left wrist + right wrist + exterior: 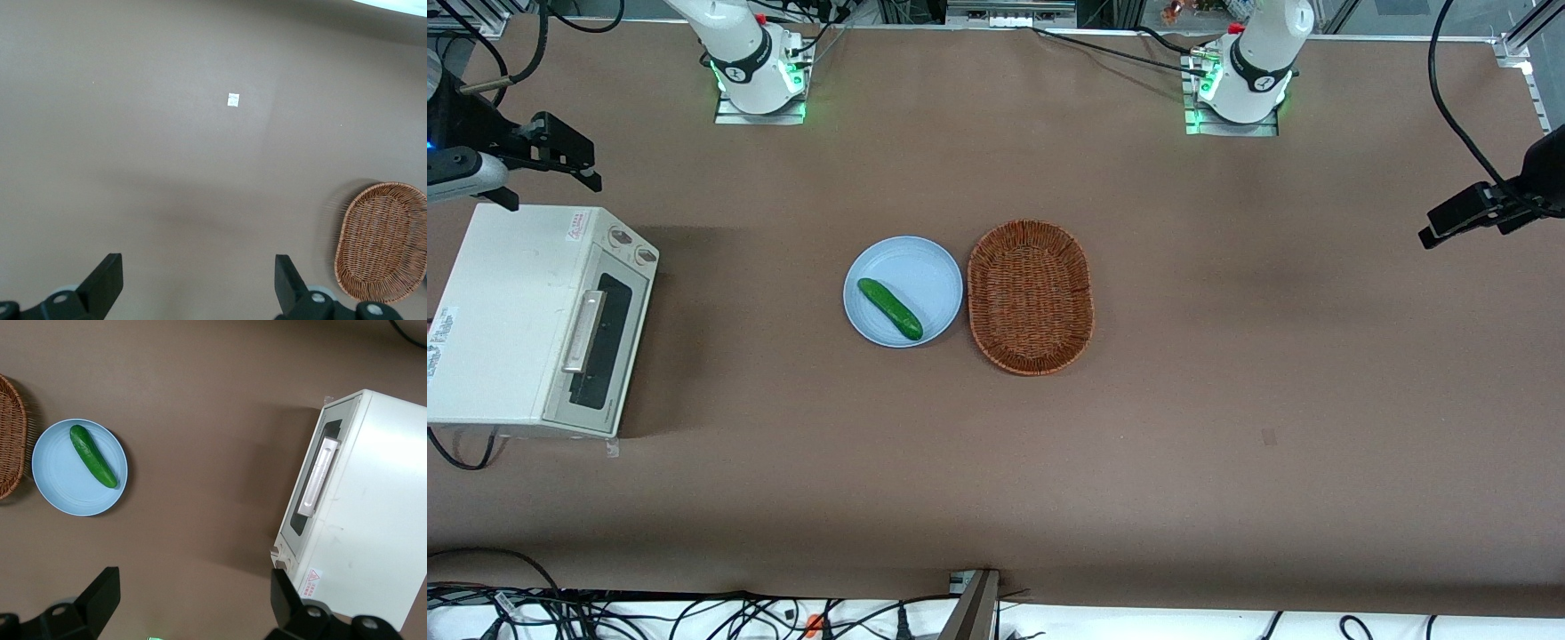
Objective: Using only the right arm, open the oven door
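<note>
The cream-white toaster oven [507,311] stands at the working arm's end of the table. Its oven door [615,313], with dark glass window and silver bar handle [583,331], is shut and faces the middle of the table. The door [297,520] and handle [316,484] also show in the right wrist view. My right gripper [560,158] hangs high in the air, farther from the front camera than the oven and apart from it. It is open and empty [193,590], with brown table between its fingers.
A light blue plate [925,267] with a green cucumber [890,308] lies mid-table, beside a brown wicker basket [1030,296]. Two round knobs [633,246] sit on the oven's strip nearest the gripper. Cables run along the table's front edge.
</note>
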You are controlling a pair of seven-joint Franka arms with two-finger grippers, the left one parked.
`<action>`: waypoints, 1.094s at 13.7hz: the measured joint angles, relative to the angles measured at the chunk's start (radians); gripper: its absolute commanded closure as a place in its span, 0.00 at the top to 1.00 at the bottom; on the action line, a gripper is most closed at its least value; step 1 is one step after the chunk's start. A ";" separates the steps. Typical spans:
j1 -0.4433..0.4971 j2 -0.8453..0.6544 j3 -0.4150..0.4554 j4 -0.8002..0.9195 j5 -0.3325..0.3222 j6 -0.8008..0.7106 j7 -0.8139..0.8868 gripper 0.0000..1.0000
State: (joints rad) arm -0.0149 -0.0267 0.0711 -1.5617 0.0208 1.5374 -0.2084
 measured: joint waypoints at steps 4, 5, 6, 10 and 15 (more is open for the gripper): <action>0.000 0.000 0.000 -0.001 0.000 -0.006 0.008 1.00; 0.000 0.000 0.000 -0.001 0.000 -0.006 0.010 1.00; 0.000 -0.001 0.000 -0.001 0.000 -0.007 0.011 1.00; 0.000 -0.001 0.000 -0.001 0.000 -0.010 0.013 1.00; 0.000 -0.002 0.000 -0.004 0.000 -0.015 0.015 1.00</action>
State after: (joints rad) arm -0.0149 -0.0286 0.0711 -1.5660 0.0209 1.5219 -0.1931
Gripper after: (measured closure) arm 0.000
